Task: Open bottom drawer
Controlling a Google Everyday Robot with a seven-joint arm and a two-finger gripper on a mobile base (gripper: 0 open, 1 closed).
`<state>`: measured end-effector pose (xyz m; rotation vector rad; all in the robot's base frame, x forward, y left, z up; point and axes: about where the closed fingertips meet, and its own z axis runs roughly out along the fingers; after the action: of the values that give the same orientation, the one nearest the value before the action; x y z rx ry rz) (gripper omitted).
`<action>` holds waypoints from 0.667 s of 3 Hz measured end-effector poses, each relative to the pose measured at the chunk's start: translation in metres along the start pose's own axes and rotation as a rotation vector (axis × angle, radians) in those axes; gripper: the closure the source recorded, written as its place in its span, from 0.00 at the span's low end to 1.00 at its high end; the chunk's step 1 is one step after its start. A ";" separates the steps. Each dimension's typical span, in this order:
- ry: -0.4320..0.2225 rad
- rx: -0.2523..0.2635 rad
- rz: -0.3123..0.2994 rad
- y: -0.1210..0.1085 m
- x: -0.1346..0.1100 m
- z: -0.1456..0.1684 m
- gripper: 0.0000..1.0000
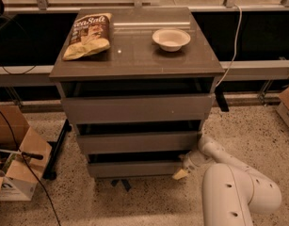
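The bottom drawer (pixel 134 168) is the lowest and narrowest-looking of three flat grey-brown fronts on the cabinet (pixel 134 65). It stands slightly out, with a dark gap above its front. My gripper (pixel 183 166) is at the drawer's right end, low beside the cabinet, with a pale fingertip (pixel 180 174) pointing down toward the floor. My white arm (pixel 238 192) reaches in from the lower right. The two wider drawer fronts above it, the middle one (pixel 137 141) and the top one (pixel 137 108), also show dark gaps above them.
A chip bag (pixel 89 34) and a white bowl (pixel 171 39) sit on the cabinet top. A cardboard box (pixel 14 168) with cables stands on the speckled floor at the left. Another box (pixel 287 105) is at the right edge. A cable hangs behind the cabinet.
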<state>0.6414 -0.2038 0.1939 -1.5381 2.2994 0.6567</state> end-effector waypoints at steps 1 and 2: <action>0.000 0.000 0.000 0.001 -0.001 -0.002 0.71; 0.000 0.000 0.000 0.001 -0.003 -0.005 0.99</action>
<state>0.6413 -0.2039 0.1992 -1.5381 2.2995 0.6566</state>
